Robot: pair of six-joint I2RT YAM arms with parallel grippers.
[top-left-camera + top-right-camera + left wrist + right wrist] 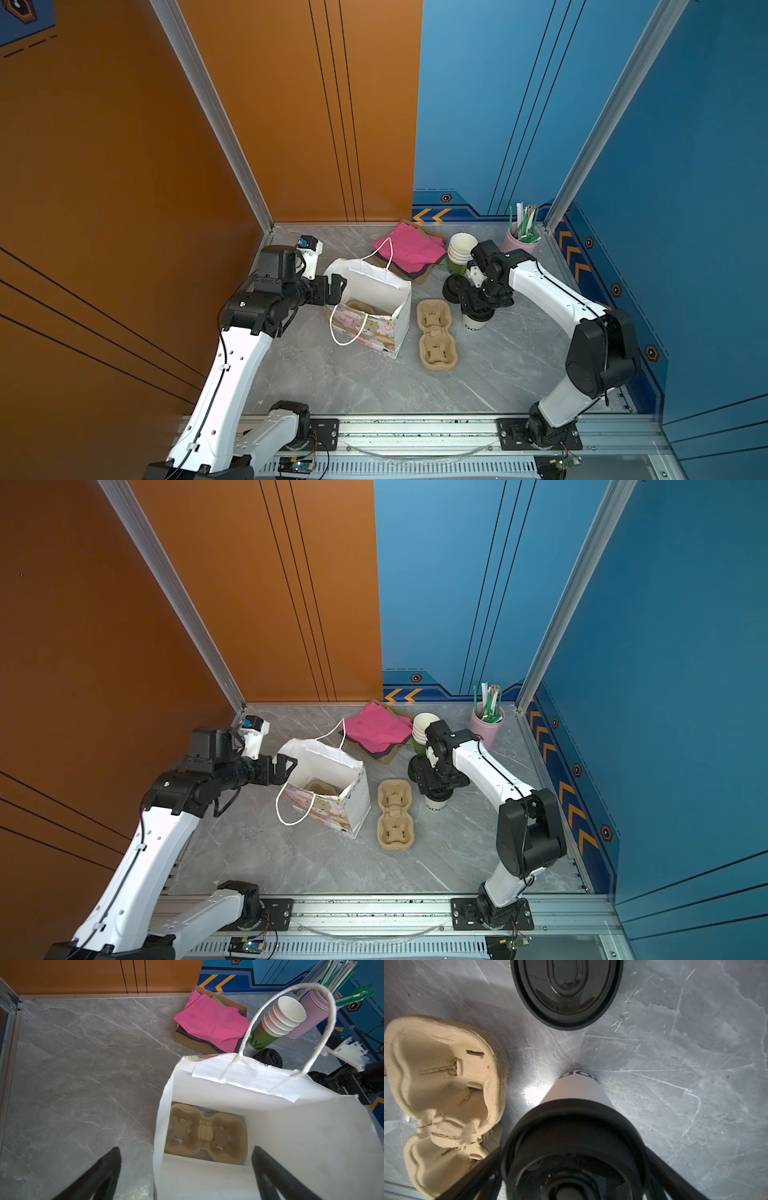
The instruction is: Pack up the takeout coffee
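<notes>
The right gripper (575, 1167) hangs straight over the takeout coffee (579, 1088), spread wide, one finger either side of the black dome lid (571, 1136). It has not closed on anything, and I can't tell whether the fingers touch the lid's rim. The cup stands upright on the table, its long axis running straight down away from the tool, so I'd expect a close around the lid or just under it, then a lift.

Just beside the cup on the gripper's inner side lies an empty pulp cup carrier (446, 1076); ahead of the tool sits the stack of black lids (566, 991).

Beyond that carrier stands the paper bag (374, 332), mouth open, with a second carrier (207, 1134) flat on its bottom. The left gripper (186, 1150), also wide and holding nothing, hovers above the bag's left end, well away from the cup. The right arm is plainly the nearer one.
</notes>
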